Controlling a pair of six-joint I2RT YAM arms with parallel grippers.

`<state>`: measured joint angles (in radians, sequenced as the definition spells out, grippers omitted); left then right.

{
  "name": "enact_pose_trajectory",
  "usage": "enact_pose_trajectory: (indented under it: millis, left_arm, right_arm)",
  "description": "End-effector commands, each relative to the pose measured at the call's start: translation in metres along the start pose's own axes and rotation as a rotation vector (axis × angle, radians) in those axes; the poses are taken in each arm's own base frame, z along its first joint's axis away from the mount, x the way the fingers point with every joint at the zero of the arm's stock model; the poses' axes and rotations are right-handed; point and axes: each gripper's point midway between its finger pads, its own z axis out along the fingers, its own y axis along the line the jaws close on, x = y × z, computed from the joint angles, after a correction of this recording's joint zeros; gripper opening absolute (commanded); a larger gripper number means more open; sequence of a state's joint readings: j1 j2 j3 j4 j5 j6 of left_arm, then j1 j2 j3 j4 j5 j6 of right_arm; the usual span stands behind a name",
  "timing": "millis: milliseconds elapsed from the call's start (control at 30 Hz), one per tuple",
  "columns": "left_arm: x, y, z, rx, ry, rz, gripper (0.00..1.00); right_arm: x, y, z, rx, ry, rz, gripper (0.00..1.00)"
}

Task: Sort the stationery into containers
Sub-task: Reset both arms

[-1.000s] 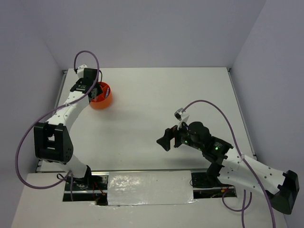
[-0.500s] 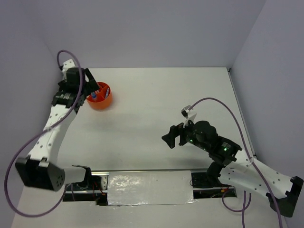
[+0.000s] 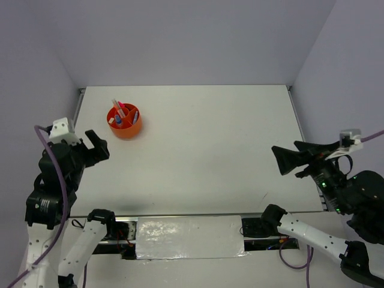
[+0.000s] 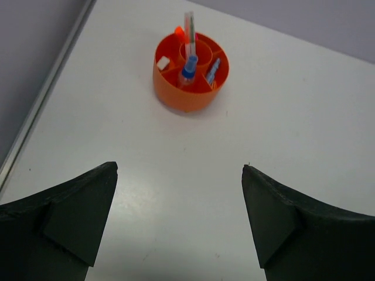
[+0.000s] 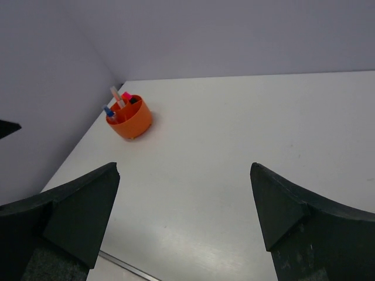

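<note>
The round orange organiser stands at the table's far left and also shows in the left wrist view and the right wrist view. It holds a blue-capped clear bottle, an upright thin pen, a light-blue piece, a beige eraser and a pink-capped highlighter. No stationery lies loose on the table. My left gripper is open and empty, well short of the organiser. My right gripper is open and empty, high at the right side.
The white table is walled by grey panels on three sides. A metal strip runs along its left edge. A shiny plate lies between the arm bases at the near edge.
Both arms have drawn back. The left gripper left the organiser and moved to the near left. The right gripper moved from mid-table to the right side and rose.
</note>
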<state>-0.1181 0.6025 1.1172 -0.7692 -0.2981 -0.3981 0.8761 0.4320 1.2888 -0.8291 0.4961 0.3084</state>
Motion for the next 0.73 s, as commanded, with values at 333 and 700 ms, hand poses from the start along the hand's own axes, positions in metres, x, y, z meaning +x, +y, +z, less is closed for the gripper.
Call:
enact_pose_trajectory:
  millis: [333, 700]
  left_arm:
    - [0.034, 0.019, -0.071, 0.091, -0.058, -0.017, 0.99]
    - [0.04, 0.024, -0.058, 0.043, -0.023, -0.014, 0.99]
  right_arm:
    - [0.026, -0.05, -0.036, 0.134, 0.089, -0.103, 1.0]
    - [0.029, -0.046, -0.038, 0.108, 0.085, -0.073, 1.0]
